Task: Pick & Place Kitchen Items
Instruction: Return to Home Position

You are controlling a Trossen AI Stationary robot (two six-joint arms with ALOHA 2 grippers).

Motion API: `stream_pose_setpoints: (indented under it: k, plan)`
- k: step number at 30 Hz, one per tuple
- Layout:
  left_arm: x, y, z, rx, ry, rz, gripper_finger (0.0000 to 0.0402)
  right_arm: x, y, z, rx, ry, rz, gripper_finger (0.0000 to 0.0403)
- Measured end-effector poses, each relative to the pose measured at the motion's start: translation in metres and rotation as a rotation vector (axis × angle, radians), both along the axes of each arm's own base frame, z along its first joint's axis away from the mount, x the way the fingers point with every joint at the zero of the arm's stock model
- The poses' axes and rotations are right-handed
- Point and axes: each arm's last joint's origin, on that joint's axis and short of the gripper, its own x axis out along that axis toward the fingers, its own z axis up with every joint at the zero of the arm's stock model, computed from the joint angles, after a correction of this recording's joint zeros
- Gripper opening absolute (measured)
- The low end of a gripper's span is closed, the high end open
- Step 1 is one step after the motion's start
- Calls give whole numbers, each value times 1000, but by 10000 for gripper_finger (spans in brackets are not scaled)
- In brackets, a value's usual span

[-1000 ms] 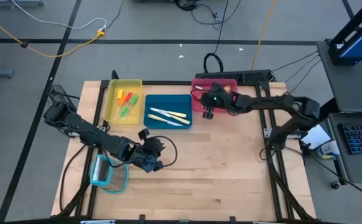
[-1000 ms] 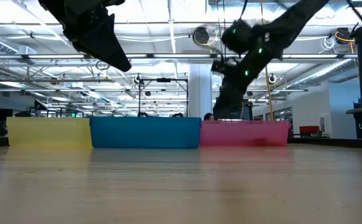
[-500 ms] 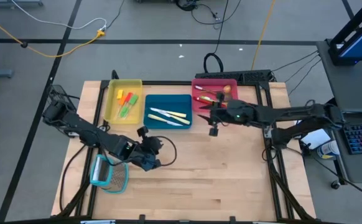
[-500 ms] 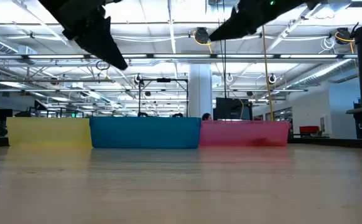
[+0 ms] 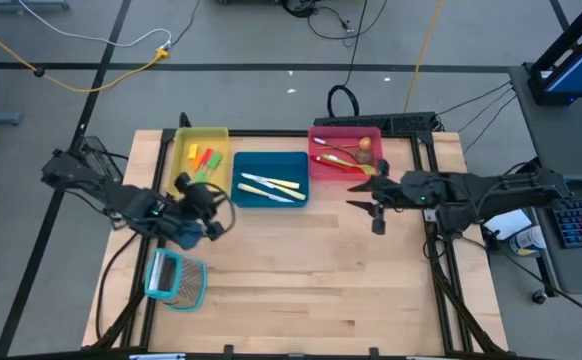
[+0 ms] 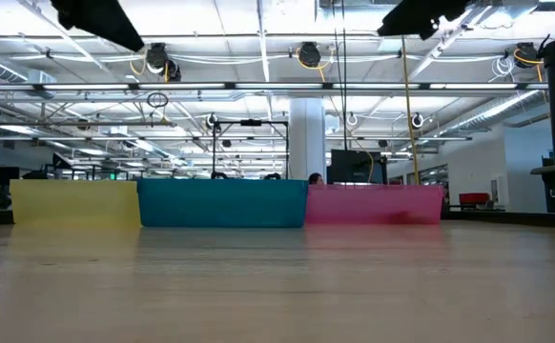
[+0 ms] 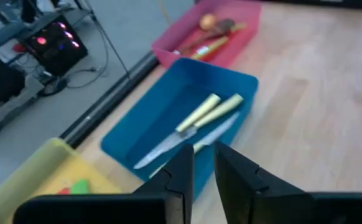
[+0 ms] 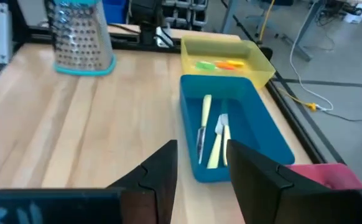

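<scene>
Cream-handled knives (image 5: pixel 269 187) lie in the blue tray (image 5: pixel 296 160). Small orange, red and green spatulas (image 5: pixel 203 162) lie in the yellow tray (image 5: pixel 181 140). Wooden and red spoons (image 5: pixel 339 155) lie in the red tray (image 5: pixel 316 132). My left gripper (image 5: pixel 214 197) hovers above the table just near of the yellow tray, its fingers (image 7: pixel 184 177) almost together and empty. My right gripper (image 5: pixel 357 194) hovers near of the red tray, pointing toward the table's left, slightly open (image 8: pixel 201 174) and empty.
A light-blue-framed grater (image 5: pixel 175 280) stands upright near the table's left near corner. The three trays stand side by side along the far edge, and show in the low view as yellow (image 6: pixel 75 203), blue (image 6: pixel 222 203) and red (image 6: pixel 373 203). Bare wood fills the middle and near right.
My right gripper has drawn back from over the red tray toward the table's right and near side and risen. My left gripper has gone from the table's middle toward the left and far side, near the yellow tray, and has also risen.
</scene>
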Motion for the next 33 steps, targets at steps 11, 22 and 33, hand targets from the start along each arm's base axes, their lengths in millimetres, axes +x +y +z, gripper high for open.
stream_pose_setpoints:
  k: [11, 22, 33]
  plan:
    - [-53, 15, -21, 8, -111, 17, 67, -38, 0, -45, 85, -7, -18, 130]
    - [-68, 15, -68, -8, -339, -350, 67, -69, -3, -59, 52, -194, 7, 130]
    - [-83, 37, -84, 85, -531, -473, 67, -97, -6, -73, 19, -316, 20, 130]
